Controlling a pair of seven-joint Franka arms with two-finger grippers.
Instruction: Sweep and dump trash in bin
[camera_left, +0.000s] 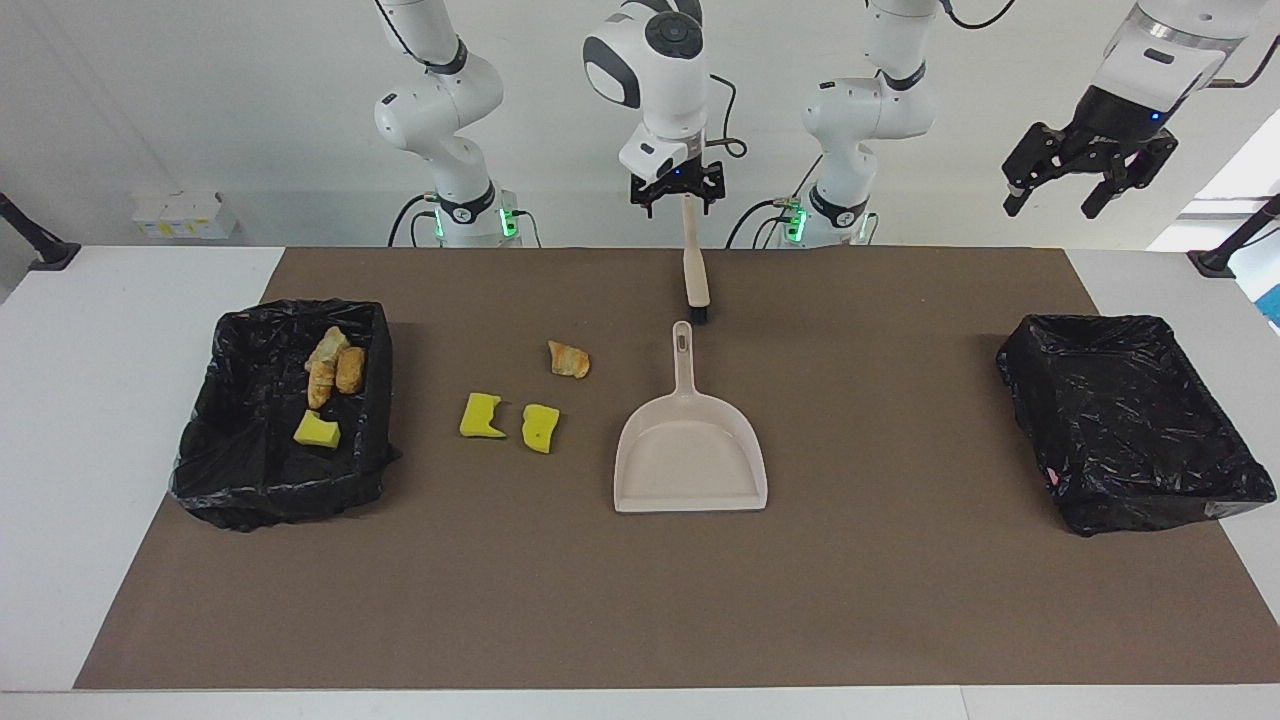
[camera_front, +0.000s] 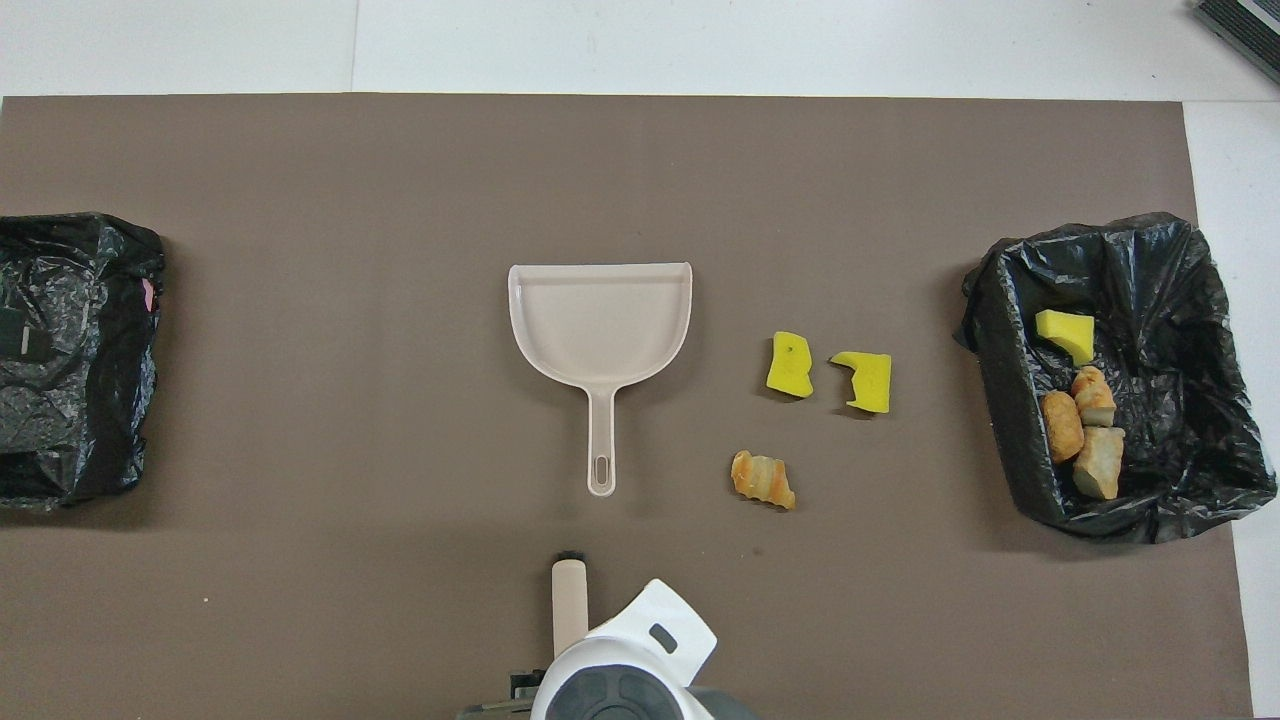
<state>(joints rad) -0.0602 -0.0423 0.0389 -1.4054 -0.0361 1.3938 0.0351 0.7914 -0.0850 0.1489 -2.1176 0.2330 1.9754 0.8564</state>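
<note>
Two open grippers right now, neither carrying anything. The right gripper (camera_left: 677, 195) sits over the handle end of the brush (camera_left: 695, 265), fingers spread and apparently not touching it, which looks like lining up a grab so it can start sweeping. The brush lies at the robots' edge of the mat with its bristle end pointing at the dustpan (camera_left: 690, 445), whose handle faces the robots and mouth faces away, so I'd guess both were parked for an easy pickup.

The trash on the mat is three pieces, all toward the right arm's end of the dustpan: a bread lump (camera_left: 569, 360) nearer the robots, and two yellow sponge chunks (camera_left: 509, 421) side by side between the pan and the bin (camera_left: 205, 460). That bin already holds a few bread lumps and one sponge chunk.

The left gripper (camera_left: 1090, 185) waits high up, jaws wide, near the second bin (camera_left: 1130, 430).
</note>
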